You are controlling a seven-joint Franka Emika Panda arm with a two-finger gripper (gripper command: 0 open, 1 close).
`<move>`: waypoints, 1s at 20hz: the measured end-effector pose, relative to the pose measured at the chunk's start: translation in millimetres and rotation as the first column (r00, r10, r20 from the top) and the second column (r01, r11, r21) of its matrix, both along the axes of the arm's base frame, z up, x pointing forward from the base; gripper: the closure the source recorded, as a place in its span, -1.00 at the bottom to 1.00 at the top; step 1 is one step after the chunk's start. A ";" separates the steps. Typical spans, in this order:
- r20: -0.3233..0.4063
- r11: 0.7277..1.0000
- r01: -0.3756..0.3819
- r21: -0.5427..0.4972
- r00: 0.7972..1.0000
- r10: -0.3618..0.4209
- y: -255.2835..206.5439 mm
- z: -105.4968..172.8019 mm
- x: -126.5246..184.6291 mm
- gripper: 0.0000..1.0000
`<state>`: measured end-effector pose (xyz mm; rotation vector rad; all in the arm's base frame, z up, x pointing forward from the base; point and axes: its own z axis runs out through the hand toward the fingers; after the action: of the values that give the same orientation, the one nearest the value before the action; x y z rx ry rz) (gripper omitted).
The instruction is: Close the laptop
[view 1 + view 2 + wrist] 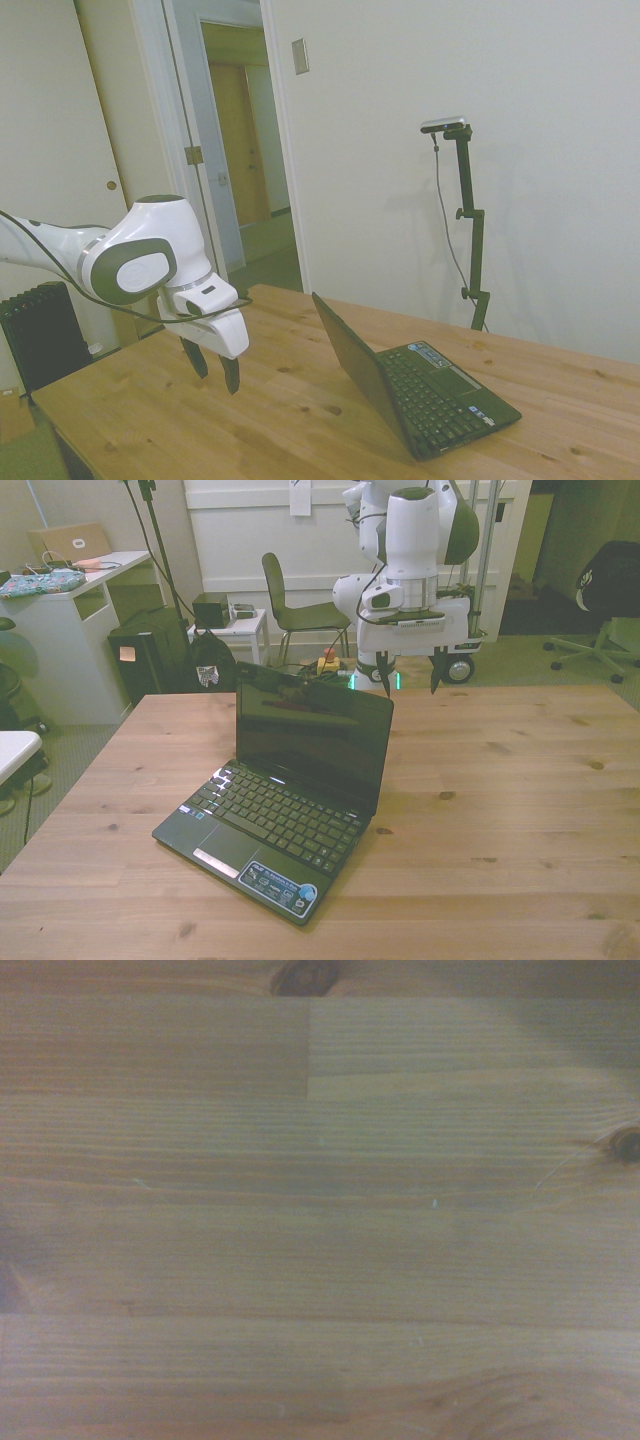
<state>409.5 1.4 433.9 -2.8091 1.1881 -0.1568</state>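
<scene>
Foreground: the laptop point(290, 800) stands open on the wooden table point(520, 810), toward the front view's left, keyboard facing the viewer and screen upright, tilted slightly back. Behind its lid, near but apart, the gripper point(410, 675) hangs above the tabletop, fingers pointing down and spread, holding nothing. Wrist view: bare planks with dark knots. Background: a chair point(290, 605).

White rounded arm point(140, 262), grey joint caps, black cable, dark jaws.

white arm extended, end effector point(408, 672) pointing down, fingers seemingly apart
</scene>
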 end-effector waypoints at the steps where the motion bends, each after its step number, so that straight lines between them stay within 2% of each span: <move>1: -0.001 1.000 -0.002 -0.003 1.000 0.002 -0.1 -0.5 0.1 -1.00; 3: 0.007 0.999 0.002 -0.049 1.000 -0.002 -2.9 0.8 3.0 -1.00; 7: 0.115 0.978 0.149 -0.144 0.984 -0.133 -12.8 20.3 33.0 -1.00; 13: 0.225 0.918 0.347 -0.193 0.926 -0.303 -41.0 37.8 74.2 -1.00; 16: 0.255 0.886 0.416 -0.205 0.897 -0.361 -57.4 42.3 79.9 -1.00; 20: 0.277 0.859 0.471 -0.200 0.868 -0.411 -82.8 44.5 77.6 -1.00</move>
<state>487.1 -81.4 478.3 -2.5596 1.8530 -0.6941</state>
